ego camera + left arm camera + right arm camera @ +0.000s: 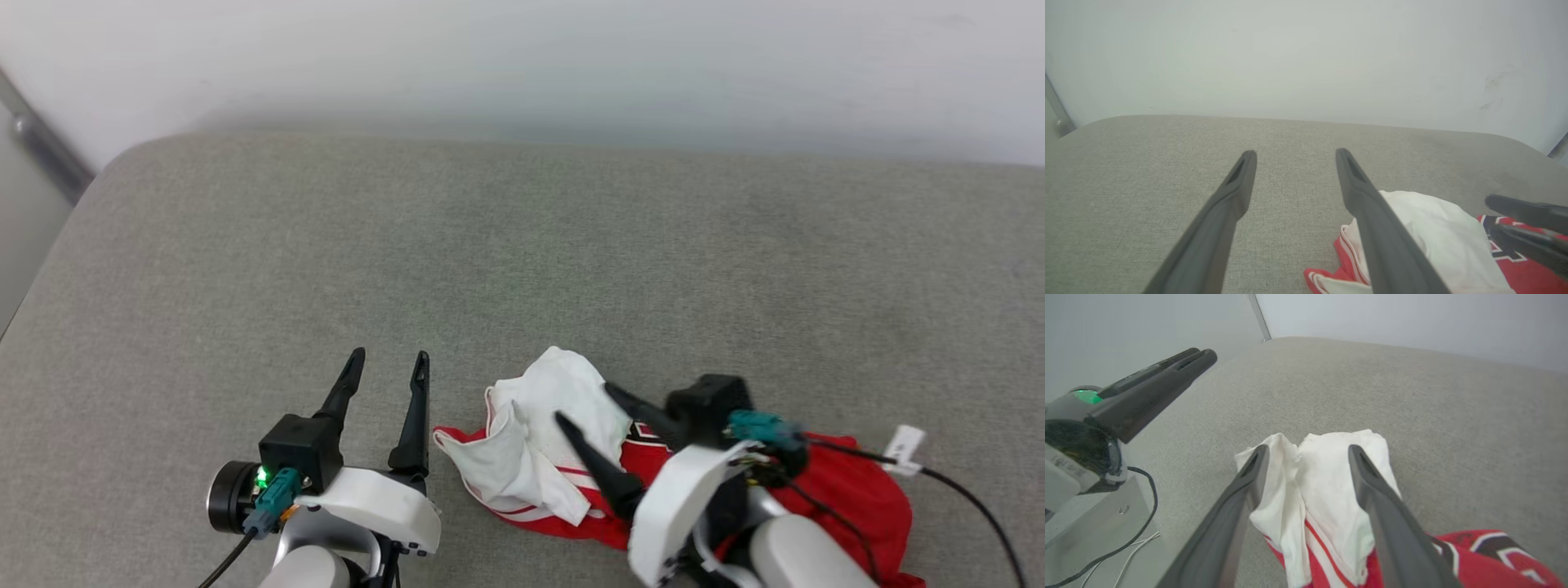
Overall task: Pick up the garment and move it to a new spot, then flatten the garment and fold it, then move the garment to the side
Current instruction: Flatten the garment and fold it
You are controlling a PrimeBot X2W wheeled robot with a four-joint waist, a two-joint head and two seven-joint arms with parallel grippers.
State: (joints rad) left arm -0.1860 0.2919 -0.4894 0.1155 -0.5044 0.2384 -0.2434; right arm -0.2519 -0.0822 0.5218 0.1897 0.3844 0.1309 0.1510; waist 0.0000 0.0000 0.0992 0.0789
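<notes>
**Grey cushion (522,245), bunched garment (865,498)**

Grey fabric cushion carries the garment, crumpled near its front edge. Left hand (389,357) gapes empty just beside it. Right hand (584,403), fingers spread, hovers over its white sleeve (1331,465), gripping nothing.

Grey fabric cushion (522,245); plain white wall (522,57) behind; even light.
</notes>
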